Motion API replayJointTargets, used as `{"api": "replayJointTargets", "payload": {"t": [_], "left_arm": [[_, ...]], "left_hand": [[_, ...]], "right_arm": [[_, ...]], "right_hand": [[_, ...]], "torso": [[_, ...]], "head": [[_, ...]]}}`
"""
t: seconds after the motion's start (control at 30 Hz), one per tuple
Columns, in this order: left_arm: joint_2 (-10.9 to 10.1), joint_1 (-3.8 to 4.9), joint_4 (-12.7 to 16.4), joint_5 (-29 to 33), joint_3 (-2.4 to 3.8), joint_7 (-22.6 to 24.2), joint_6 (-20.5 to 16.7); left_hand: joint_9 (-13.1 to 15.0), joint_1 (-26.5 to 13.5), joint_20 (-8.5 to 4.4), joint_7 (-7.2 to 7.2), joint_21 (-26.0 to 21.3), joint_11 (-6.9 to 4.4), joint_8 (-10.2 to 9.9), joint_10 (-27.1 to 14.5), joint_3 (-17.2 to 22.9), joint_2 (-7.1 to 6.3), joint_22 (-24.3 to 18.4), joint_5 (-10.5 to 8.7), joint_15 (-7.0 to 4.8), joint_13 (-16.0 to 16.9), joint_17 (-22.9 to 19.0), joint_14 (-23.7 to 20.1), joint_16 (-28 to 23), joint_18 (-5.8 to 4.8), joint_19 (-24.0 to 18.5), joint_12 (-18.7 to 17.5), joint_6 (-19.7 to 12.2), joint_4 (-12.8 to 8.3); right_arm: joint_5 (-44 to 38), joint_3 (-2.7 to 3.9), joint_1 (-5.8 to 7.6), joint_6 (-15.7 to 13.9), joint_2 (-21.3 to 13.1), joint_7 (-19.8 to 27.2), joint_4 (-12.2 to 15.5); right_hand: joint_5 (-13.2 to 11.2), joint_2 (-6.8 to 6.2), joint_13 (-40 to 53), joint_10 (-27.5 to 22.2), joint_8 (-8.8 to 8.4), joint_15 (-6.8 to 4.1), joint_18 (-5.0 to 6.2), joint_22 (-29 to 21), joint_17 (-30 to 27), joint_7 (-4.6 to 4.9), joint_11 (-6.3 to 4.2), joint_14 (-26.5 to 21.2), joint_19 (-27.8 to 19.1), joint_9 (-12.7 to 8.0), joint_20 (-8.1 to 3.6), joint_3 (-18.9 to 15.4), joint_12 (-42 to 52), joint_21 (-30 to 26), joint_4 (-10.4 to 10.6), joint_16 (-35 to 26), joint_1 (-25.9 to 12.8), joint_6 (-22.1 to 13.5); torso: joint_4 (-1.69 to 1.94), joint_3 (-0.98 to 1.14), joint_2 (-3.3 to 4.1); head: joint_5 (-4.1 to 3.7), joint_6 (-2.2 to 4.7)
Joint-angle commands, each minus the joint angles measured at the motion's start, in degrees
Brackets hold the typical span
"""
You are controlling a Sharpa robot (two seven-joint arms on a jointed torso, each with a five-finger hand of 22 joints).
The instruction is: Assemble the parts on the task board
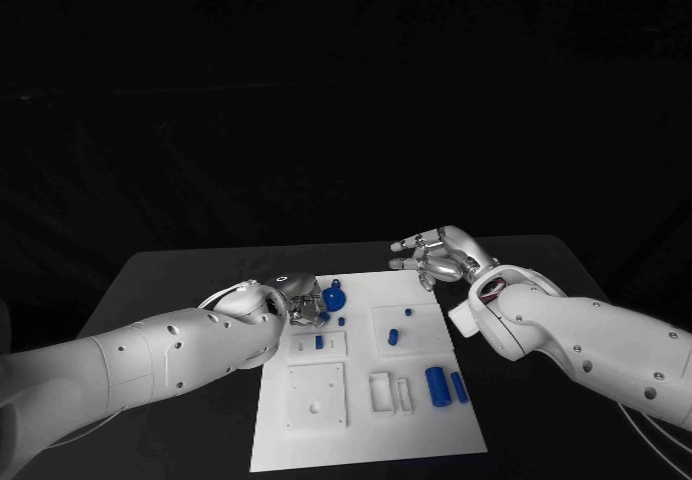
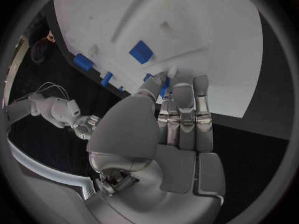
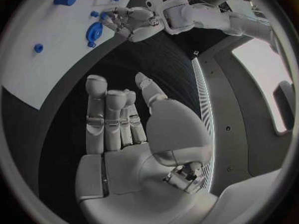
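The left hand (image 1: 299, 303) pinches a blue part (image 2: 163, 86) near the board's (image 1: 433, 440) far left corner; it could slip. The right hand (image 1: 440, 256) is spread, holding nothing.

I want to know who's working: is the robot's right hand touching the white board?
Apart. In the right wrist view the right hand hangs open over black table, beside the task board.

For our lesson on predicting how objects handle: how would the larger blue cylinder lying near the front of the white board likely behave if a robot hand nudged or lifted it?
The blue cylinder lies on its side on the flat white board, so a sideways nudge would probably roll it. It looks like small rigid plastic, likely light and stiff. Its smooth round surface may slip in a loose pinch.
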Motion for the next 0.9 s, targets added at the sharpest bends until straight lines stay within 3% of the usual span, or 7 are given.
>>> {"api": "replayJointTargets", "payload": {"t": [0.03, 0.23, 0.6, 0.77, 0.9], "left_arm": [[-0.56, 0.11, 1.33, 6.84, 0.34, 5.26, -4.42], [-1.87, 0.14, 2.84, 10.49, 1.45, 7.49, -5.14], [-3.45, 0.18, 4.43, 17.17, 4.03, 9.92, -3.57], [-4.58, 0.22, 6.09, 23.92, 5.22, 10.62, -1.70], [-5.58, 0.47, 7.14, 28.72, 5.79, 10.57, -0.59]], "left_hand": [[0.04, -0.31, -0.27, 0.00, 0.14, 0.00, 0.34, 0.32, 0.42, -0.22, 1.11, 0.14, 0.00, 0.11, 0.11, 0.35, 0.19, 0.95, -0.14, -0.03, 0.28, 0.04], [0.04, -0.30, -0.26, 0.01, 0.10, 0.00, 0.33, 0.28, 0.52, -0.39, 1.12, 0.10, 0.01, 0.12, 0.11, 0.24, 0.13, 0.92, -0.22, -0.03, 0.21, 0.07], [0.05, -0.33, -0.24, -0.02, 0.10, 0.02, 0.35, 0.15, 0.68, -0.39, 1.16, 0.06, 0.04, 0.15, 0.12, 0.06, 0.06, 0.85, -0.39, 0.05, 0.38, 0.13], [0.05, -0.38, -0.22, -0.02, 0.10, 0.07, 0.35, -0.02, 0.75, -0.27, 1.16, 0.08, 0.07, 0.17, 0.13, -0.08, 0.01, 0.81, -0.56, 0.10, 0.43, 0.12], [0.04, -0.38, -0.20, 0.03, 0.14, 0.12, 0.33, -0.22, 0.79, -0.16, 1.19, 0.09, 0.11, 0.19, 0.19, -0.18, 0.09, 0.79, -0.67, 0.15, 0.32, 0.07]], "right_arm": [[-0.21, 0.04, -0.02, 0.72, -0.03, 0.45, 0.07], [-0.17, 0.04, -0.02, 0.83, -0.06, 0.44, -0.09], [0.15, 0.04, -0.05, 1.20, 0.16, 0.36, -0.69], [0.68, 0.03, -0.18, 1.37, 0.45, 0.30, -1.29], [1.01, 0.02, -0.29, 1.55, 0.66, 0.23, -1.63]], "right_hand": [[0.19, -0.03, 0.08, 0.16, -0.23, -0.15, 1.06, 2.62, 0.05, -0.04, -0.14, 0.22, 0.10, -0.04, -0.13, -0.10, 0.26, 0.36, 0.38, 0.21, -0.39, 0.41], [0.29, -0.08, 0.05, 0.15, -0.23, -0.15, 1.05, 2.63, 0.02, -0.05, -0.15, 0.21, 0.10, -0.04, -0.13, -0.19, 0.22, 0.39, 0.44, 0.18, -0.46, 0.44], [0.33, -0.07, 0.09, 0.18, -0.24, -0.16, 1.04, 2.63, 0.07, -0.05, -0.15, 0.22, 0.09, -0.04, -0.14, -0.25, 0.26, 0.39, 0.55, 0.22, -0.47, 0.43], [0.33, -0.07, 0.09, 0.18, -0.24, -0.16, 1.04, 2.63, 0.07, -0.05, -0.15, 0.22, 0.09, -0.04, -0.14, -0.25, 0.26, 0.39, 0.55, 0.22, -0.47, 0.43], [0.33, -0.01, 0.16, 0.20, -0.24, -0.16, 1.02, 2.66, 0.15, -0.06, -0.15, 0.23, 0.10, -0.04, -0.14, -0.24, 0.32, 0.52, 0.61, 0.29, -0.44, 0.48]], "torso": [[-0.01, 0.01, 0.02], [-0.02, -0.01, 0.03], [-0.13, -0.01, 0.07], [-0.01, 0.06, 0.05], [0.03, 0.07, 0.00]], "head": [[0.11, 0.19], [0.11, 0.28], [0.17, 0.71], [0.03, 1.03], [0.00, 1.03]]}}
